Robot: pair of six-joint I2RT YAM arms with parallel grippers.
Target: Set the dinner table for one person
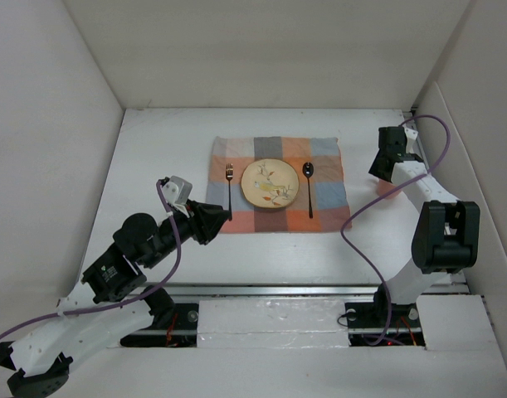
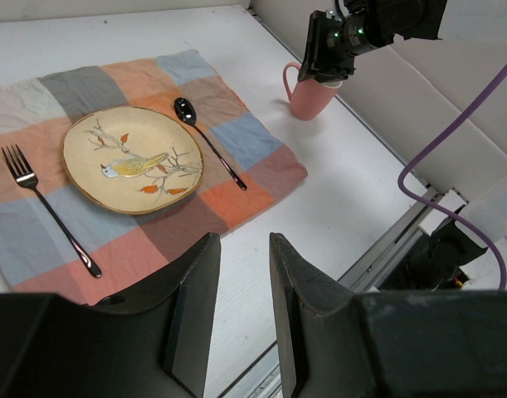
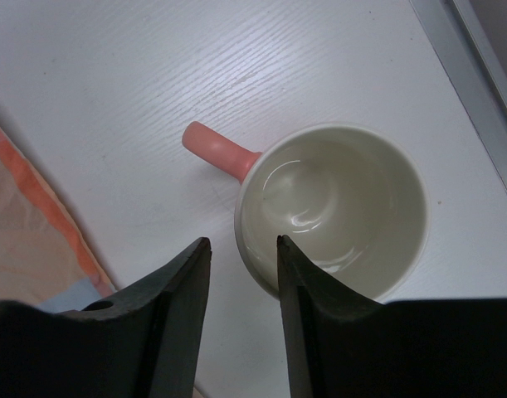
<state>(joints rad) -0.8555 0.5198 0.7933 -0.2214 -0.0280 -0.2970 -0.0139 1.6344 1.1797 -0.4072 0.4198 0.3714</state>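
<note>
The white dinner table (image 1: 153,149) holds a checked placemat (image 1: 328,157). On the placemat lie a cream plate with a bird painted on it (image 1: 270,184), a fork (image 1: 230,186) to its left and a spoon (image 1: 309,186) to its right. A pink mug (image 3: 332,207), white inside, stands upright on the bare table right of the placemat, its handle (image 3: 220,149) pointing at the cloth. My right gripper (image 3: 243,242) is open just above it, the jaws on either side of the mug's rim near the handle. My left gripper (image 2: 243,240) is open and empty over the table at the placemat's near left corner.
White walls enclose the table on the left, back and right. A metal rail (image 1: 278,290) runs along the near edge. A purple cable (image 1: 361,240) loops from the right arm over the table's right side. The mug stands close to the right wall (image 2: 419,108).
</note>
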